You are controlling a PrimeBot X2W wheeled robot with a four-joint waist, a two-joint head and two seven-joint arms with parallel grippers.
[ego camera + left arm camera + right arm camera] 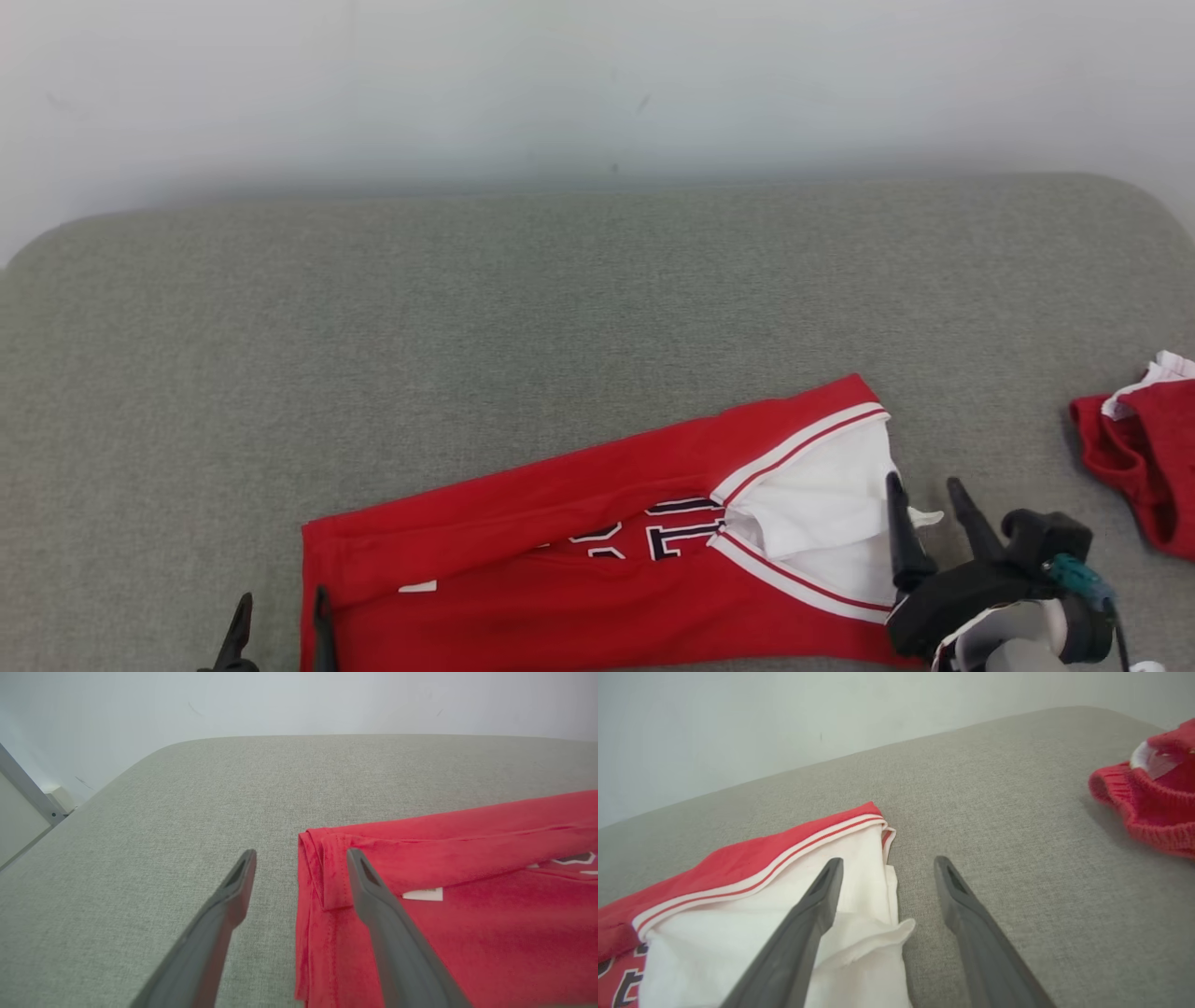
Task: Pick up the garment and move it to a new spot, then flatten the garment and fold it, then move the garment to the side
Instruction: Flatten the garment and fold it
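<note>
Your red jersey (560, 532) lies folded into a long strip near the front edge of the grey fabric-covered table (467, 327). Its hem is at the robot's left and its white-trimmed collar at the right. The left gripper (282, 607) has its fingers spread across the hem corner, one over cloth and one over bare table. The right gripper (924, 490) is spread at the white collar end, holding nothing. A second red garment (1139, 467) lies crumpled at far right.
</note>
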